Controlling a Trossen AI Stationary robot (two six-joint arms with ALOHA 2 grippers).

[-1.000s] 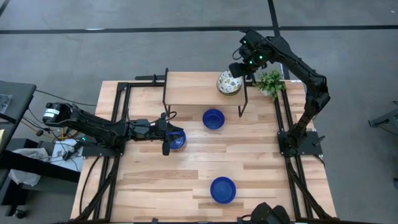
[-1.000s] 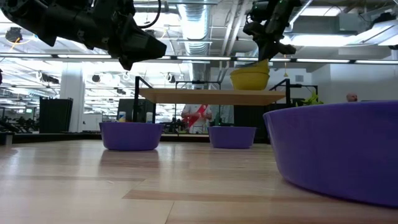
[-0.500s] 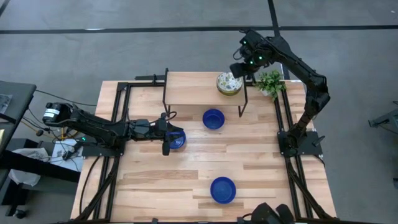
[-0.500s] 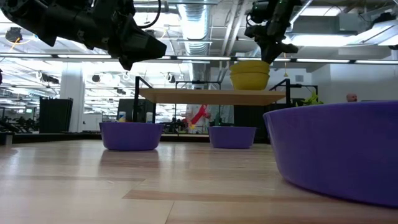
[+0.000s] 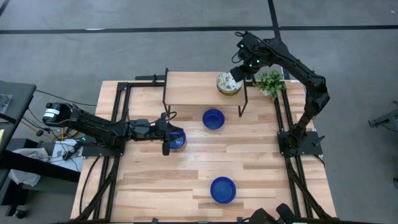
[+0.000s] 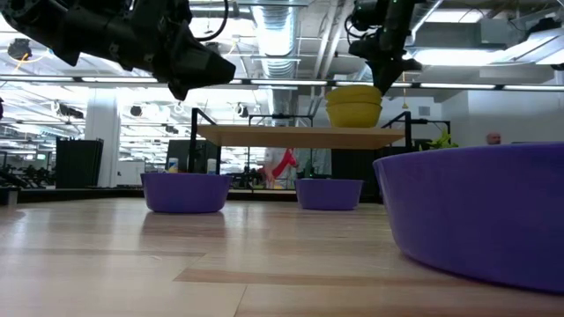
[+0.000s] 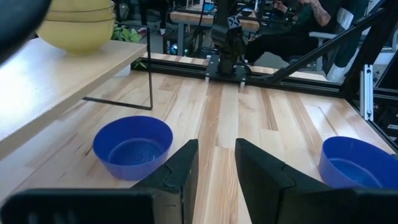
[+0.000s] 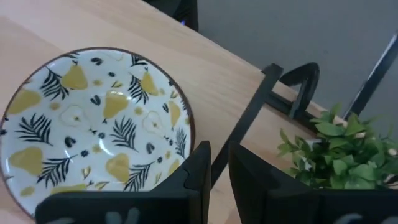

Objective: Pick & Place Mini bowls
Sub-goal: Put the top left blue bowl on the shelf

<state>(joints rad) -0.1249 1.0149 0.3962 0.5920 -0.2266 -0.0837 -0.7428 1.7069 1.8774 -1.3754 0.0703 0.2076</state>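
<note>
High view: right pincer (image 5: 238, 66) has lifted clear of the stacked yellow-patterned ceramic bowls (image 5: 228, 83) on the wooden shelf (image 5: 193, 88), fingers narrowly parted, empty — placement done.
</note>
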